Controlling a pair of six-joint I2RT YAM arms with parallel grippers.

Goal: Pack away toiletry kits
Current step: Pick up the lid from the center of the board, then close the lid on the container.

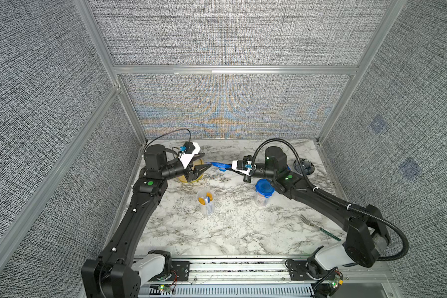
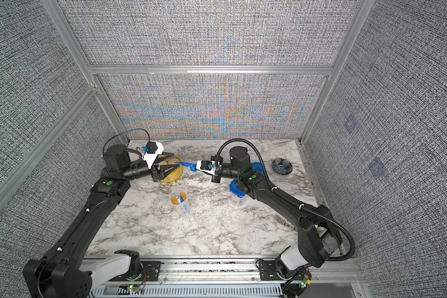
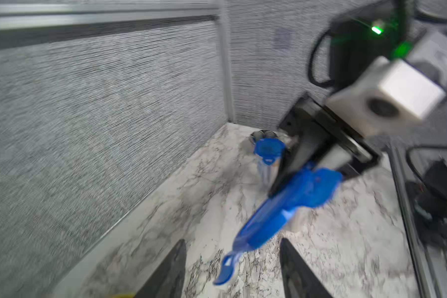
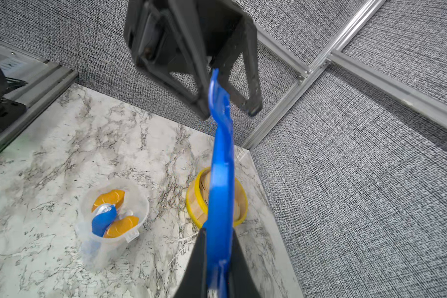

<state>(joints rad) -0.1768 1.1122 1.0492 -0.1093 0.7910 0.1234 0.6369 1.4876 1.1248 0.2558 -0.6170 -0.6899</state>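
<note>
A blue clip lid (image 1: pixel 218 166) (image 4: pixel 221 180) hangs edge-on in the air at the back of the table. My right gripper (image 1: pixel 229 167) (image 4: pixel 218 232) is shut on one end of it. Its far tab reaches between the spread fingers of my left gripper (image 1: pixel 204 162) (image 3: pixel 231 245), which is open; the left wrist view is blurred. An open clear jar (image 1: pixel 205 201) (image 4: pixel 112 214) stands mid-table holding small orange things and a blue one. A second jar (image 1: pixel 263 192) (image 3: pixel 267 154) stands closed under a blue lid by my right forearm.
The yellow bamboo steamer (image 1: pixel 189 178) (image 4: pixel 194 201) sits under my left gripper. A dark patterned bowl (image 1: pixel 304 166) is at the back right. Another blue lid (image 2: pixel 258 167) shows partly behind my right arm. A fork (image 1: pixel 318 227) lies at the right front.
</note>
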